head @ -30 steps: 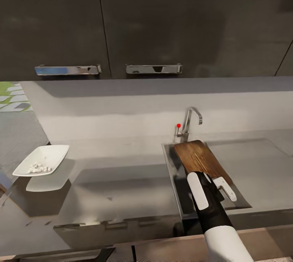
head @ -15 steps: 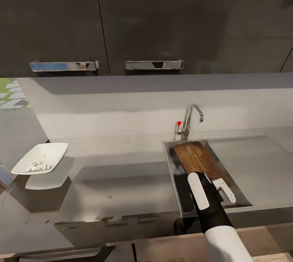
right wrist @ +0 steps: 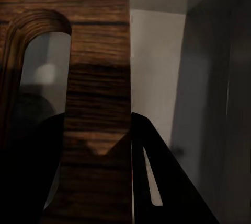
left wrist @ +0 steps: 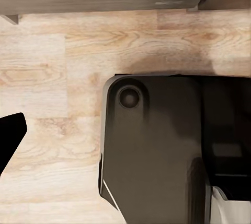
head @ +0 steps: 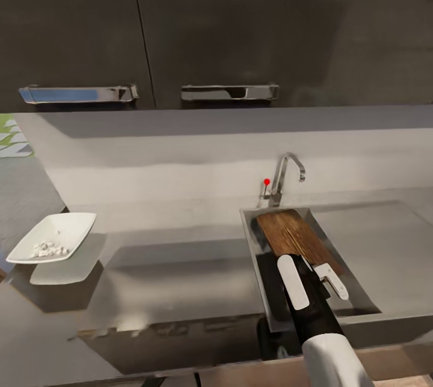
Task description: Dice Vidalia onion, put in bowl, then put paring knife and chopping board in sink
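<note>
While the bowl (head: 53, 238) now sits closer to the left edge of the head view than a second ago and the cabinet handles (head: 229, 92) sit a little higher, the whole scene has slid with them, so the camera moved and not the things. At lower right of centre the chopping board (head: 296, 238) is held over the sink (head: 253, 241) as before, its far end free below the faucet (head: 285, 177), its near end meeting the right gripper (head: 319, 275). In the right wrist view the board (right wrist: 97, 98) runs between the two dark fingers (right wrist: 151, 177), which look clamped on it beside its handle slot. White diced bits (head: 47, 249) lie in the bowl, which stands on the grey countertop (head: 180, 266), well apart from the sink. From the left wrist camera come pale wooden floor (left wrist: 52, 67) and the robot's dark base (left wrist: 157, 151); one dark fingertip (left wrist: 9, 138) pokes in at the left edge, too little to tell whether that gripper is closed or spread
</note>
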Motion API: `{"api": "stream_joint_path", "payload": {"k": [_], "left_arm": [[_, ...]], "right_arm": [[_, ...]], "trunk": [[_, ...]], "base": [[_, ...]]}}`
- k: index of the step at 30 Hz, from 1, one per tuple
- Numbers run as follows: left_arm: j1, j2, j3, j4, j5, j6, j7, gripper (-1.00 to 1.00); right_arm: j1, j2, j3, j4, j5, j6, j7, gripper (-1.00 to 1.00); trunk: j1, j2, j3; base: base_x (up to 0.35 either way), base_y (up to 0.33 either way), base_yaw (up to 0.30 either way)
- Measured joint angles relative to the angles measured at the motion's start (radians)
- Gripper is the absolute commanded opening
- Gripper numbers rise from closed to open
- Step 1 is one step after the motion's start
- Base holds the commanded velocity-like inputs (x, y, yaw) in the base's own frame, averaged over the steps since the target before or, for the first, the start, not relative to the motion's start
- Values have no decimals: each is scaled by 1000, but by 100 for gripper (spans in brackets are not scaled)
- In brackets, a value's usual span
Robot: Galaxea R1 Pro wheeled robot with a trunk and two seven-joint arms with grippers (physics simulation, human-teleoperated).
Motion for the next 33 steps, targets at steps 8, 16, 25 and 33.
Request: {"api": "stream_joint_path", "payload": {"k": [8, 16, 25, 33], "left_arm": [[0, 0, 0, 0, 0, 0, 0, 100], [0, 0, 0, 0, 0, 0, 0, 100], [0, -1, 0, 0, 0, 0, 0, 100], [0, -1, 0, 1, 0, 0, 0, 100]], "right_arm": [[0, 0, -1, 0, 0, 0, 0, -100], [0, 0, -1, 0, 0, 0, 0, -100], [0, 0, -1, 0, 0, 0, 0, -100], [0, 0, -1, 0, 0, 0, 0, -100]], "trunk": [[0, 0, -13], [0, 0, -26], [0, 0, -40], [0, 0, -53]], "base": [[14, 0, 0], [0, 0, 0], [0, 0, 0], [0, 0, 0]]}}
